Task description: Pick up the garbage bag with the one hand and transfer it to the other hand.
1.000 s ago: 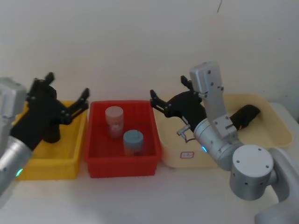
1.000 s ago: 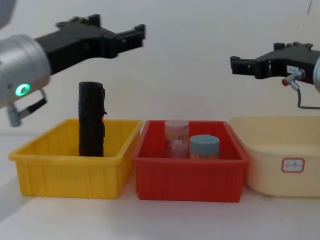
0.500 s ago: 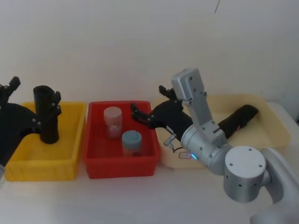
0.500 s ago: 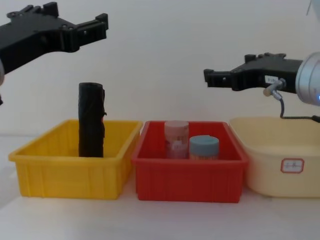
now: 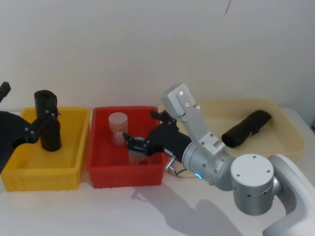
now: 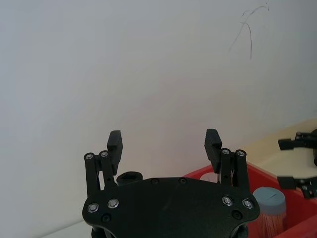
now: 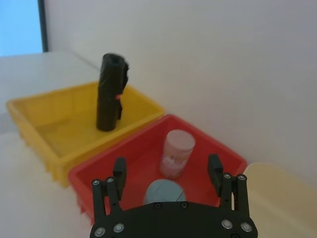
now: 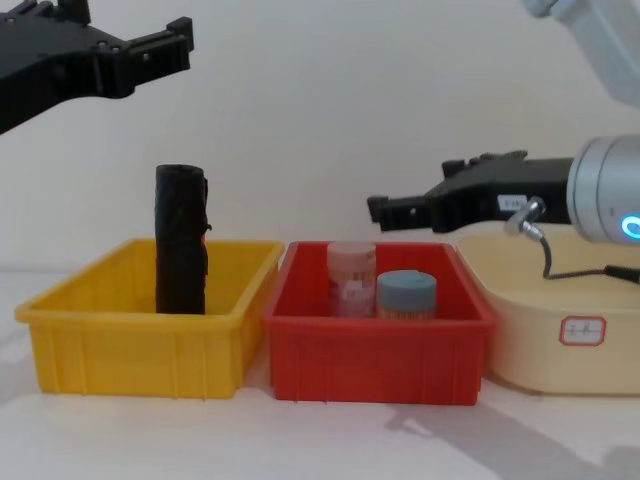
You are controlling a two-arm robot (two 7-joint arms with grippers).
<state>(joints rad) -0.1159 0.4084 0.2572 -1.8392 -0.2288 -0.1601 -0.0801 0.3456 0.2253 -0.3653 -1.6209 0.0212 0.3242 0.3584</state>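
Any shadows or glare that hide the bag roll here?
Head view: the right gripper, open over the red bin, throws its arm's shadow on the table, away from the garbage bag. Chest view: the bag stands evenly lit, no glare, left gripper open higher up.

Bright, even light from above; soft grey shadows lie on the white counter (image 5: 74,211) before the red bin (image 5: 125,176)

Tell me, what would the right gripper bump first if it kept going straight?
Probably the garbage bag in the yellow bin: the right gripper points over the jars toward it, though depth is unclear.
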